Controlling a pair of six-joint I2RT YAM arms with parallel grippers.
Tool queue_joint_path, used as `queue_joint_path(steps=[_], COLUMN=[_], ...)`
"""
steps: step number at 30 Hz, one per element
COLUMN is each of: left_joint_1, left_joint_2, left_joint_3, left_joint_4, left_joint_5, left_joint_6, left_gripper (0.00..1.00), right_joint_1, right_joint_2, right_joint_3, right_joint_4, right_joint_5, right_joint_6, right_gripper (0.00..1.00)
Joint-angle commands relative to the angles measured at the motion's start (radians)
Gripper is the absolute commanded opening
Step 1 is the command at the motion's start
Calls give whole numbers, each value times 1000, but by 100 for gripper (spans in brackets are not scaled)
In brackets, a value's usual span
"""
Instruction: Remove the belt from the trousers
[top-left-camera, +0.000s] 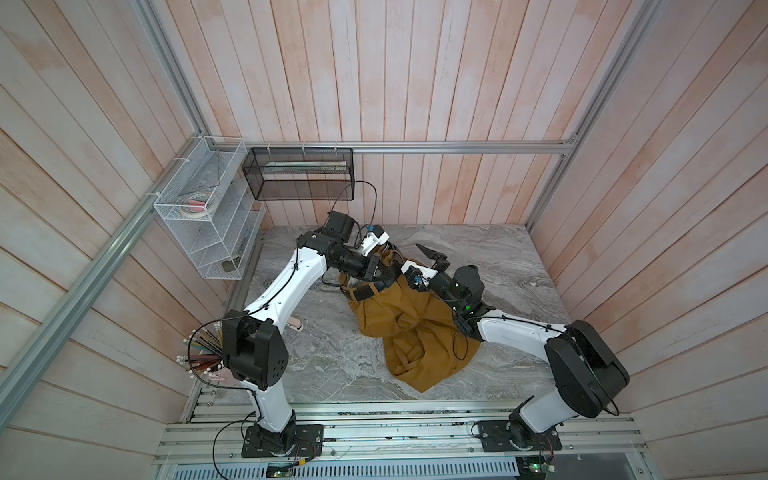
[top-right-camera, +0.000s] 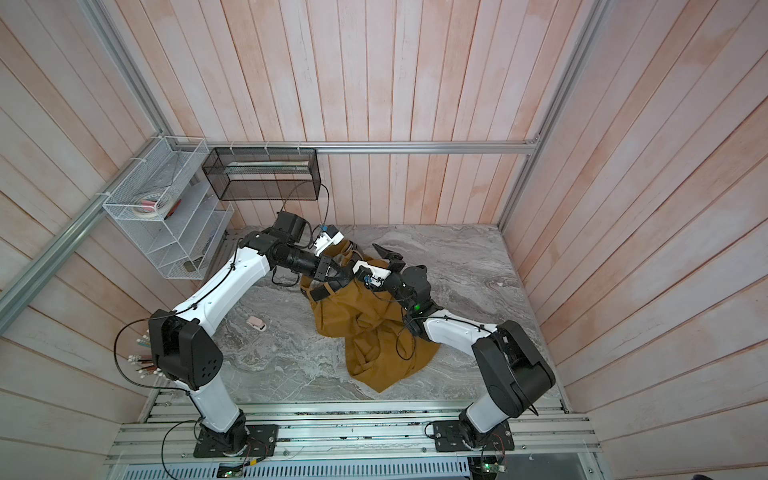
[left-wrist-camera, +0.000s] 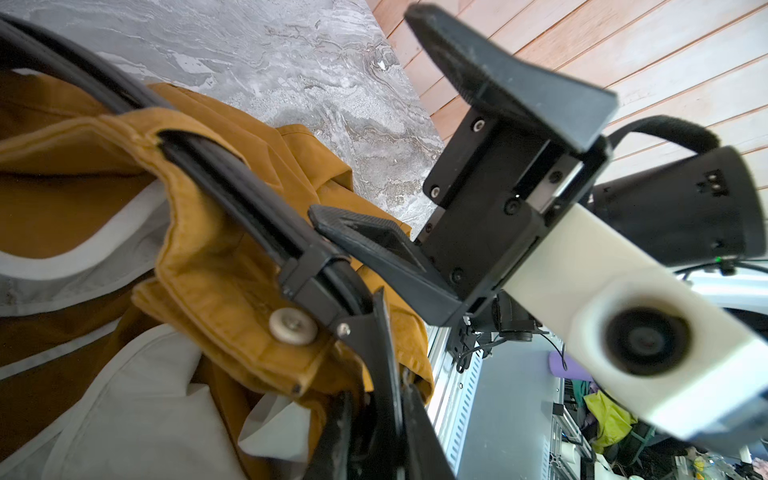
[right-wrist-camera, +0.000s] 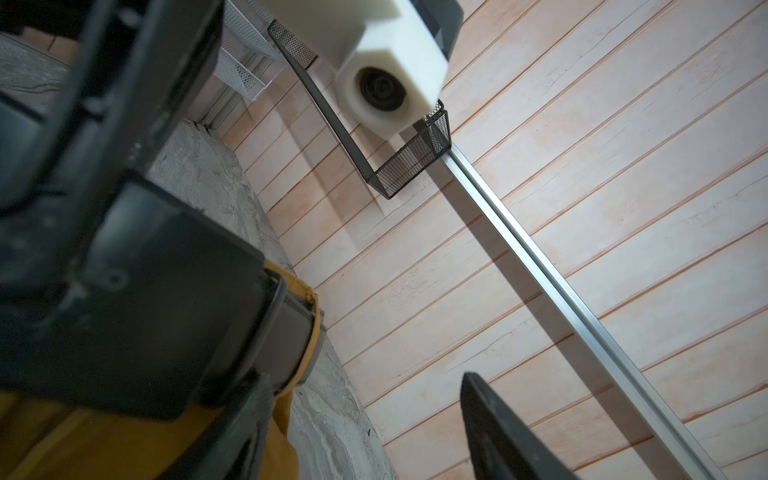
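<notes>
Between the left gripper's (left-wrist-camera: 378, 395) nearly closed jaws sits the belt (left-wrist-camera: 232, 193), pinched just past its buckle (left-wrist-camera: 309, 272) — beyond the tips the strap runs under a loop of the trousers (left-wrist-camera: 199, 249). Beside it the right gripper (left-wrist-camera: 365, 114) stands wide open, holding nothing — one finger (left-wrist-camera: 374, 249) near the buckle.

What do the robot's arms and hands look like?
The left arm and right arm are white shells between chunky black joints, with thin black cables tied along them. The left hand and right hand are black with wedge-shaped fingers, beside white camera blocks.
</notes>
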Motion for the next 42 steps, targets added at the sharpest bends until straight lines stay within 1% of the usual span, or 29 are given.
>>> queue_joint_path(steps=[1,12,17,19,20,23,24,26,28,31,34,35,39,40,41,42], left_joint_1=[-9,-6,-8,-8,-8,-6,-7,-2,8,29,49,58,70,60,30,-28], left_joint_2=[-40,-34,-20,-16,-12,-13,-19,-39,-77,-169,-288,-327,-451,-474,-496,-512], left_joint_3=[60,47,31,19,12,-14,-24,-54,-102,-200,-324,-369,-532,-573,-618,-651], left_joint_4=[-2,-12,4,13,19,34,43,81,152,326,536,604,813,861,908,934], left_joint_5=[98,114,122,120,119,81,50,-18,-79,-194,-329,-373,-507,-530,-578,-659], left_joint_6=[8,7,7,5,5,6,5,-12,-47,-141,-244,-285,-400,-427,-442,-433], left_gripper=[0,0,0,0,0,0,3,19,30,53,67,71,71,70,67,64], right_joint_1=[1,7,29,46,54,69,69,69,69,67,59,55,36,32,25,19], right_joint_2=[25,110,138,150,157,173,172,164,149,110,60,44,-13,-24,-30,-36], right_joint_3=[-10,67,95,108,112,113,109,99,87,64,67,69,93,103,120,140], right_joint_4=[13,61,122,141,155,201,218,236,237,211,83,35,-142,-180,-231,-290], right_joint_5=[-17,-41,-38,-26,-14,31,52,106,175,286,357,377,428,442,465,484], right_joint_6=[-10,-2,11,4,-2,3,22,70,122,226,356,398,558,592,641,691], right_gripper=[75,74,70,65,59,31,23,12,1,0,0,0,0,0,0,0])
